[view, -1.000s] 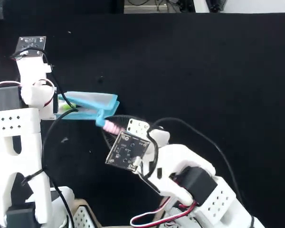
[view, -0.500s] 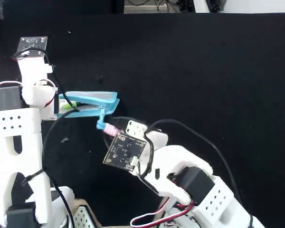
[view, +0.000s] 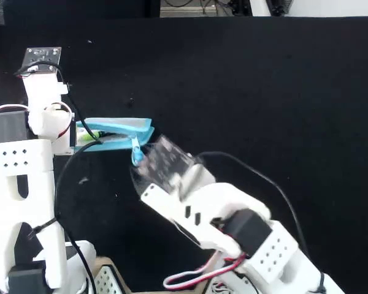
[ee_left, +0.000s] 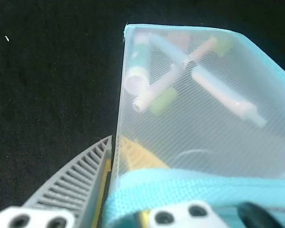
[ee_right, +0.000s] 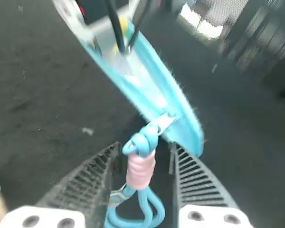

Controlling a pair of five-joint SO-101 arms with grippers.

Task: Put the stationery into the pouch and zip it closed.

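The light-blue mesh pouch (view: 113,133) lies left of the table's middle, and the left gripper (view: 72,138) is shut on its left end. In the left wrist view the pouch (ee_left: 204,133) shows several pens and markers (ee_left: 157,95) through its mesh, with the left gripper (ee_left: 116,142) clamped on its edge. The right gripper (ee_right: 143,146) is at the pouch's right end (ee_right: 152,95). It is part open around the zipper pull (ee_right: 140,168), a pink and blue cord between its grey fingers (ee_right: 88,183). From above, the blue pull (view: 135,153) hangs beside the right arm's wrist (view: 168,162).
A black cloth (view: 264,92) covers the table, with wide free room to the right and at the back. The left arm's white body (view: 21,184) stands along the left edge. The right arm (view: 233,226) comes in from the front edge.
The right wrist has rolled and moved up toward the pouch's right end, so its camera board now covers the pink part of the pull. The pouch's mouth looks narrower. The left arm kept still.
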